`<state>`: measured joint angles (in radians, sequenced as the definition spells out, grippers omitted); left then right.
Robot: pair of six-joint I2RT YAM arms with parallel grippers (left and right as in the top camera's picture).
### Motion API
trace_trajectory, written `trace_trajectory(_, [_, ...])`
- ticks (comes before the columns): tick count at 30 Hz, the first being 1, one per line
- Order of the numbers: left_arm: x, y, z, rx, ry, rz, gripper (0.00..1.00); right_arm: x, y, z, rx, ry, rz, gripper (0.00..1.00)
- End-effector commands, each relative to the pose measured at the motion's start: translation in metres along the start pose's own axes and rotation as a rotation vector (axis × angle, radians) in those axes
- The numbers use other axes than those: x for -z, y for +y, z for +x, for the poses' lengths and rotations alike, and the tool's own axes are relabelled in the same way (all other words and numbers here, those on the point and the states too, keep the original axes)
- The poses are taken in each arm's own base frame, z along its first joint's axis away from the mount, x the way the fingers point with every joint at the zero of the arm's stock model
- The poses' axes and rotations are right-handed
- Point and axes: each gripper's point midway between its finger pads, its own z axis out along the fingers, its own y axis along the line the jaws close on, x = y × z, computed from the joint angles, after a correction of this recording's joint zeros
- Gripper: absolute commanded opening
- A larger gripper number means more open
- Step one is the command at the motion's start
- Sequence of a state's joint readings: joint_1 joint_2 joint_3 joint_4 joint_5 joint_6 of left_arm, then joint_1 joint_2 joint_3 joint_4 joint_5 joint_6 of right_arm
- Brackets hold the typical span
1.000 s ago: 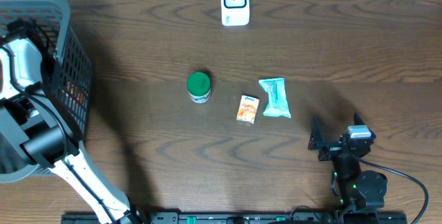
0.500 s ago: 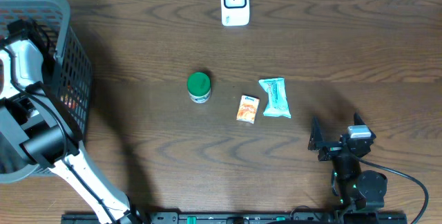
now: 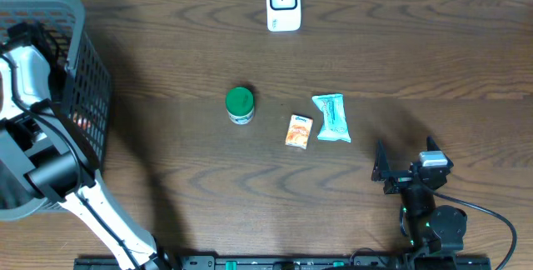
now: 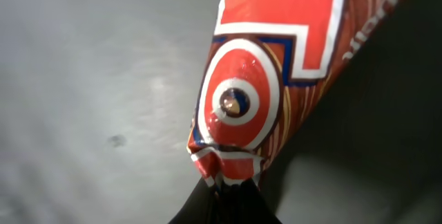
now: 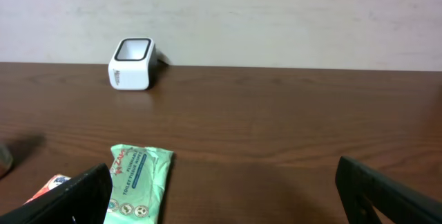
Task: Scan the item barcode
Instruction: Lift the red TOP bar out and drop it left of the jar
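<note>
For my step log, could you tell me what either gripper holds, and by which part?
The left gripper pinches a glossy red, white and blue foil packet by its crimped end; the right gripper stands open, holding nothing.

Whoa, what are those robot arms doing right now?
The left arm is reaching into the grey basket. Inside it, the left tool is pinched shut on the end of a shiny red packet. The right tool hangs open near the front of the table, holding nothing. A green-lidded jar, an orange packet and a teal wipes pack sit mid-table. The white scanner stands at the far edge, with nothing at it yet.
</note>
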<state>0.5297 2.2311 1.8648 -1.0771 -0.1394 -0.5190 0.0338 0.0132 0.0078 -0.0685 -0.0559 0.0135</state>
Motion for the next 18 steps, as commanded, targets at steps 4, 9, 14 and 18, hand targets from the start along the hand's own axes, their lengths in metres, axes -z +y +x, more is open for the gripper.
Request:
trace_trajectory(4, [0.108, 0.036, -0.047, 0.087, -0.233, 0.050, 0.07, 0.000, 0.001, 0.002, 0.004, 0.005, -0.005, 0.99])
trace_trajectory(9, [0.200, 0.055, -0.042, 0.137, -0.395, 0.188, 0.07, 0.000, 0.001, 0.002, 0.004, 0.005, -0.005, 0.99])
trace_trajectory(14, [0.292, 0.048, -0.001, 0.102, -0.479, 0.484, 0.07, 0.000, 0.001, 0.002, 0.004, 0.005, -0.005, 0.99])
trace_trajectory(18, [0.346, 0.029, 0.051, -0.017, -0.501, 0.670, 0.07, 0.000, 0.001, 0.002, 0.004, 0.005, -0.005, 0.99])
